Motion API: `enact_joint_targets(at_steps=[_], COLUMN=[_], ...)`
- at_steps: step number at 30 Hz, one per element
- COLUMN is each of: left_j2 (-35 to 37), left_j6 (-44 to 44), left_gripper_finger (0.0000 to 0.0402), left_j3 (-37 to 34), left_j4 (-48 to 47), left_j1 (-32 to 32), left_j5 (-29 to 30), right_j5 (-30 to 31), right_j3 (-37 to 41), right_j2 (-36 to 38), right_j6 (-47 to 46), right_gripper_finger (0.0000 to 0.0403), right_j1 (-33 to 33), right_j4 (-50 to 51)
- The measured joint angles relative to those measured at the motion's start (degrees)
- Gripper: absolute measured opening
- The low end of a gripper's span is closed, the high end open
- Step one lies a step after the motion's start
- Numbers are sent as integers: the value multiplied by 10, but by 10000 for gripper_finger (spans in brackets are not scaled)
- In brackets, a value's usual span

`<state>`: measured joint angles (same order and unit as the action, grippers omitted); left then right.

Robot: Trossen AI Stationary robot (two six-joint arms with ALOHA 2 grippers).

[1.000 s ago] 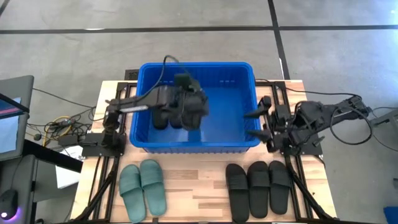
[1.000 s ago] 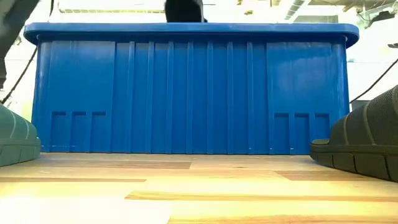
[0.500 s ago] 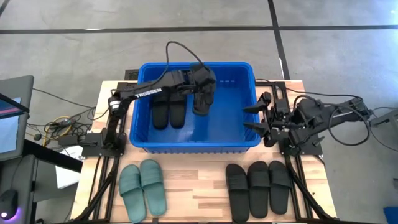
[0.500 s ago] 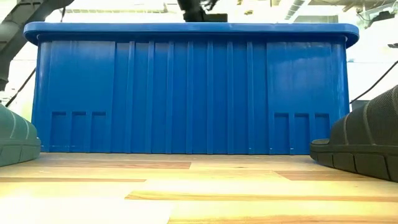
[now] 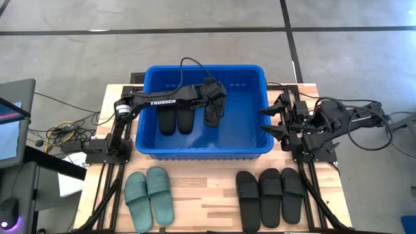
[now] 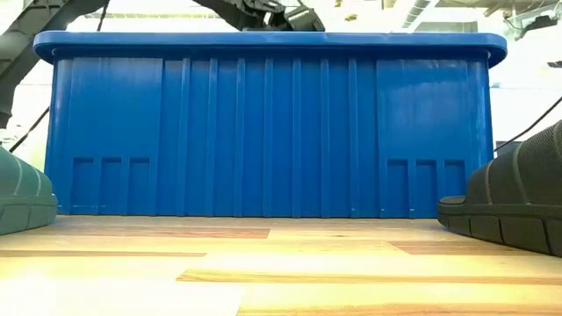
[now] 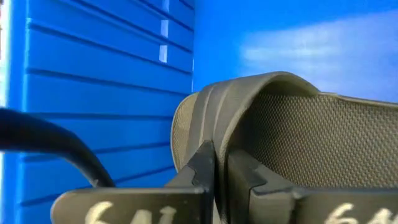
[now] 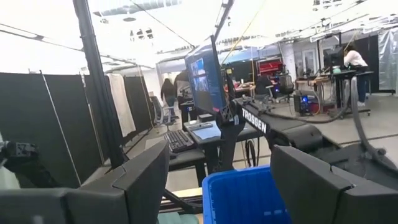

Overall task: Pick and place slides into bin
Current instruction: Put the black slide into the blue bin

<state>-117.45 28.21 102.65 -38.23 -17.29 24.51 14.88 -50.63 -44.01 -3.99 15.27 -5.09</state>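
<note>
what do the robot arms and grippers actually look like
Both arms are dark, near-black jointed links. The left arm carries white TROSSEN lettering along its forearm and a thin black cable arching above it. The right arm trails black cables off its side. The right gripper has two broad, flat dark fingers; the left gripper shows white markings.

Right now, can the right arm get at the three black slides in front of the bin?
Probably yes. The right gripper waits open at the bin's right rim, holding nothing. The three black slides lie uncovered on the table just below it, and the left gripper is inside the bin, out of the way.
</note>
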Motion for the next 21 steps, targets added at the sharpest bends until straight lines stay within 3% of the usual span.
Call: enact_joint_targets(at_steps=[9,21], left_j2=[0,0], left_j6=[-10,-20], left_gripper_finger=[0,0], left_j3=[-81,-136], left_j4=[85,108], left_j1=[-13,-47], left_j5=[8,-1], right_j5=[0,0], right_j3=[0,0], right_j2=[10,10], right_j6=[0,0], right_gripper_finger=[265,265], right_j1=[1,0], right_j4=[8,17])
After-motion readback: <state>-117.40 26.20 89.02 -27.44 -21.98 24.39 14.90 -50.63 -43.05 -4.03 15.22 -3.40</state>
